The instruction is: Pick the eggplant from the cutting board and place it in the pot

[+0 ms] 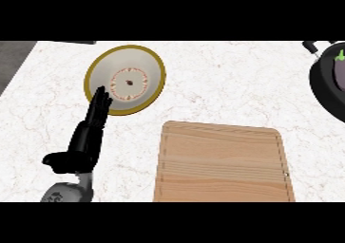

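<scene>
The eggplant (342, 71) lies inside the black pot (323, 92) at the right edge of the frame, well apart from the left hand (87, 137) at lower left. That hand is empty, its fingers straight and pressed together, tips over the plate's (148, 66) rim. The cutting board (224, 163) sits bare on the counter (224, 76), lower centre. The right hand is out of view.
</scene>
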`<state>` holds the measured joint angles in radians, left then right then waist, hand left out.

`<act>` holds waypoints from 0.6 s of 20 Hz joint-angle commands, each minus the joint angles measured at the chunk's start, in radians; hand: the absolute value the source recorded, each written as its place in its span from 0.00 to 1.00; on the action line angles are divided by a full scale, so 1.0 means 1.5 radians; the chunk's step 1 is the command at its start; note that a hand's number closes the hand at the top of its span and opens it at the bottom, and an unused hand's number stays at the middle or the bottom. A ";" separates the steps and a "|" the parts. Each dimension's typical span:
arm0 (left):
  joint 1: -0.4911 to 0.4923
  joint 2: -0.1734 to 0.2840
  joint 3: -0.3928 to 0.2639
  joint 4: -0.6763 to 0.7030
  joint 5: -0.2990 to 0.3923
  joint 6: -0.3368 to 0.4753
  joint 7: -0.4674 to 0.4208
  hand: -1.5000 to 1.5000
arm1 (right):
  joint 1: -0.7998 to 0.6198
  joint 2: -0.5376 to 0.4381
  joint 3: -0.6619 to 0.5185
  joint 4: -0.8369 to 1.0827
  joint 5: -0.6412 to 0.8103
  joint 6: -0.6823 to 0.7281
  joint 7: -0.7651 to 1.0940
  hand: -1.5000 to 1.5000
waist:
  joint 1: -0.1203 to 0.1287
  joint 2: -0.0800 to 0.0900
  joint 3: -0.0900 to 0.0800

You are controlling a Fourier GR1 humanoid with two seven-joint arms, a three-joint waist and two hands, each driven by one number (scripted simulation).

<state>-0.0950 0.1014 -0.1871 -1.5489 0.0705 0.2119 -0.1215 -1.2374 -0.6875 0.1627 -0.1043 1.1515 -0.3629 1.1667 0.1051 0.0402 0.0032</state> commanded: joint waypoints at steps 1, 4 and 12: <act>-0.003 0.008 0.016 0.001 -0.002 0.008 0.008 0.50 | 0.015 -0.005 -0.033 0.013 -0.023 -0.072 0.101 1.00 | -0.014 -0.003 0.001; 0.012 0.013 0.029 -0.015 0.012 0.002 -0.003 0.50 | 0.047 0.007 -0.066 0.020 -0.054 -0.097 0.064 1.00 | -0.022 -0.008 0.000; -0.003 0.002 0.027 0.019 0.005 0.004 -0.010 0.50 | 0.106 0.015 -0.151 0.043 -0.136 -0.156 0.037 1.00 | -0.031 -0.004 0.001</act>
<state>-0.0820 0.1113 -0.1547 -1.5448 0.0810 0.2111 -0.1284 -1.1111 -0.6729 -0.0035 -0.0430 1.0066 -0.4991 1.1002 0.0710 0.0334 0.0046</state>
